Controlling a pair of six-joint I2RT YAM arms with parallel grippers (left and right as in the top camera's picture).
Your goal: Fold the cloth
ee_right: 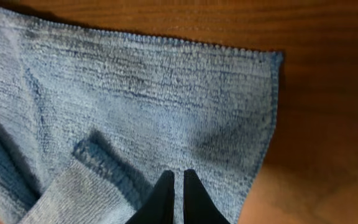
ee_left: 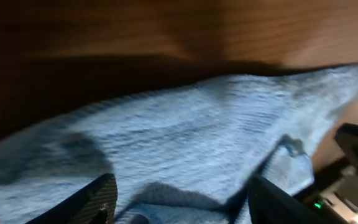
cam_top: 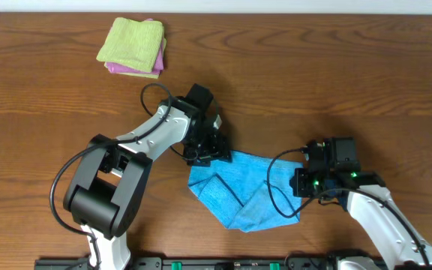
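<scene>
The blue cloth [cam_top: 246, 187] lies on the wooden table, rumpled, with a flap folded over near its lower middle. My left gripper [cam_top: 205, 150] is open at the cloth's upper left corner. In the left wrist view its jaws [ee_left: 182, 199] are spread wide, with the blue cloth [ee_left: 185, 137] beneath and between them. My right gripper [cam_top: 304, 184] is at the cloth's right edge. In the right wrist view its fingers [ee_right: 178, 177] are shut together over the cloth [ee_right: 154, 99], near its right corner, with a folded flap to their left.
A folded stack of a yellow-green cloth over a pink cloth [cam_top: 132, 46] lies at the back left of the table. Cables hang from both arms near the blue cloth.
</scene>
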